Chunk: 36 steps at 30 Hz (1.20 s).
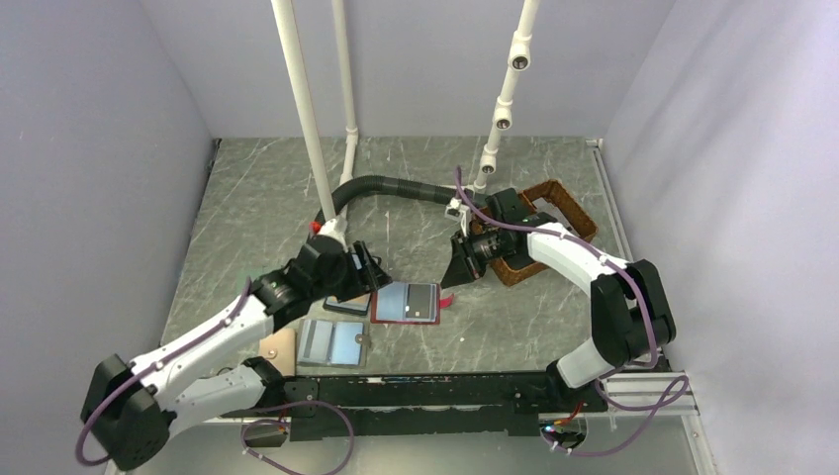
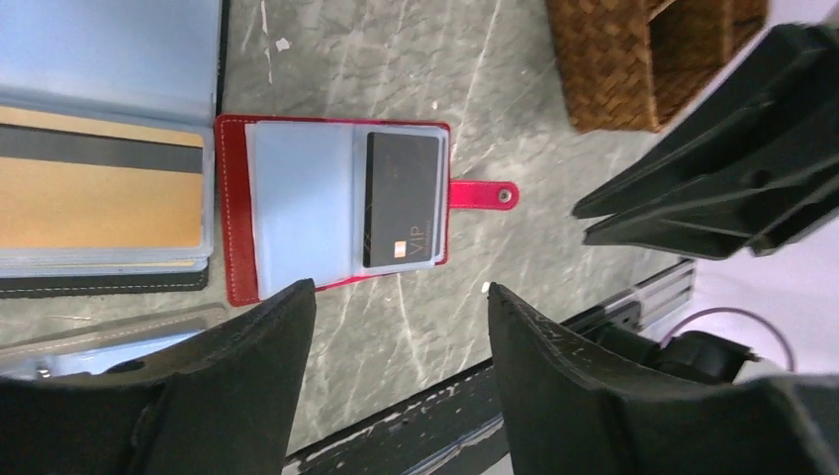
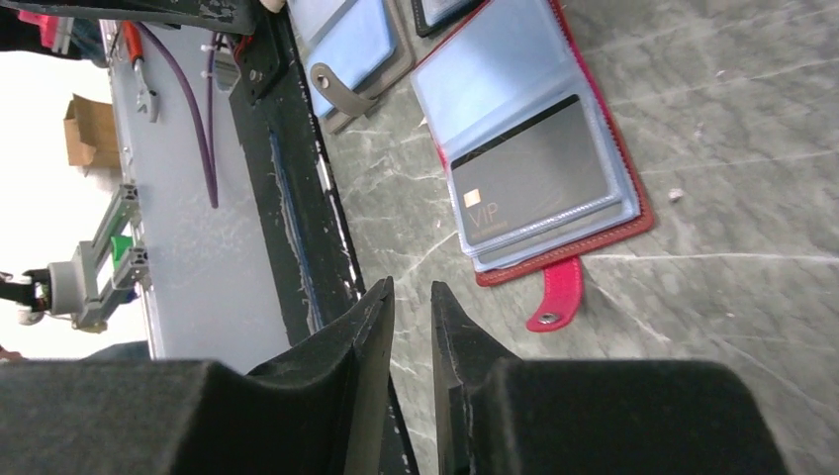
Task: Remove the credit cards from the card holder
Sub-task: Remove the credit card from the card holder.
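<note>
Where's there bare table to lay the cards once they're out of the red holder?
Bare table right of the card holder, between wicker basket and front rail. Also rear left, beside the white pipes. Crowded left of the holder: black-rimmed case and grey-blue wallet.

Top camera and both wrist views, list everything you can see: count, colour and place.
card holder: one, red, open flat at table centre
cards: two showing, one black, in the holder's right half, one gold with a dark stripe, in the case
case: one, black rim, blue face, just left of the holder
wallet: one, grey-blue, near edge, left of the holder
basket: one, brown wicker, far right
hose: one, black, far centre
pipes: three, white, rising at the back
table: one, grey marbled
left claw: one, black, open, empty, over the case
right claw: one, black, nearly shut, empty, right of the holder
</note>
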{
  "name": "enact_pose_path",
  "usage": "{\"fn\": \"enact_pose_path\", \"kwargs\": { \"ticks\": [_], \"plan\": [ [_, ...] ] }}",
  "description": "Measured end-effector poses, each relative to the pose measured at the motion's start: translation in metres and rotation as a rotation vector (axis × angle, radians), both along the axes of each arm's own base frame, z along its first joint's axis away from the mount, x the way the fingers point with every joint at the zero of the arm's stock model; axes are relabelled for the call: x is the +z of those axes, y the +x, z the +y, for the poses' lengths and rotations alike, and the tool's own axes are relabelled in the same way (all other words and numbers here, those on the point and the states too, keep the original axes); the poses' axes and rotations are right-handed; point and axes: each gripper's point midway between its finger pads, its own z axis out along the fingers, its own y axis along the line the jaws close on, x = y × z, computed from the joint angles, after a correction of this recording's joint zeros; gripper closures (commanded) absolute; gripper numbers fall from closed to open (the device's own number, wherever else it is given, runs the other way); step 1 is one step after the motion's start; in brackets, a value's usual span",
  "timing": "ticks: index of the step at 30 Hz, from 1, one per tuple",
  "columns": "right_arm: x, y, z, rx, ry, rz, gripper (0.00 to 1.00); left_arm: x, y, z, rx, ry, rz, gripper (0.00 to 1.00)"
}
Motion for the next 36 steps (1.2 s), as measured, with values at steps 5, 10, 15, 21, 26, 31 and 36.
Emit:
{"fn": "enact_pose_path", "kwargs": {
  "ticks": [5, 10, 15, 21, 26, 31, 36],
  "plan": [
    [-0.012, -0.010, 0.011, -0.023, -0.024, 0.045, 0.77, -0.018, -0.012, 0.011, 0.058, -0.089, -0.023, 0.32],
    [-0.016, -0.005, 0.012, -0.045, -0.041, 0.032, 0.76, -0.027, -0.018, 0.009, 0.032, -0.097, -0.012, 0.33],
    [-0.020, -0.004, 0.011, -0.050, -0.047, 0.022, 0.76, -0.024, -0.020, -0.002, -0.027, -0.107, -0.015, 0.33],
    [-0.025, -0.009, 0.012, -0.044, -0.045, 0.036, 0.76, -0.025, -0.020, -0.013, -0.052, -0.127, -0.022, 0.33],
    [-0.035, -0.012, 0.015, -0.031, -0.059, 0.072, 0.76, -0.033, -0.023, -0.018, -0.077, -0.110, -0.003, 0.34],
    [-0.042, -0.014, 0.017, -0.036, -0.076, 0.102, 0.76, -0.039, -0.024, -0.022, -0.091, -0.107, 0.014, 0.35],
    [-0.043, -0.006, 0.019, -0.089, -0.093, 0.110, 0.77, -0.034, -0.019, -0.030, -0.103, -0.135, -0.011, 0.38]
  ]
}}
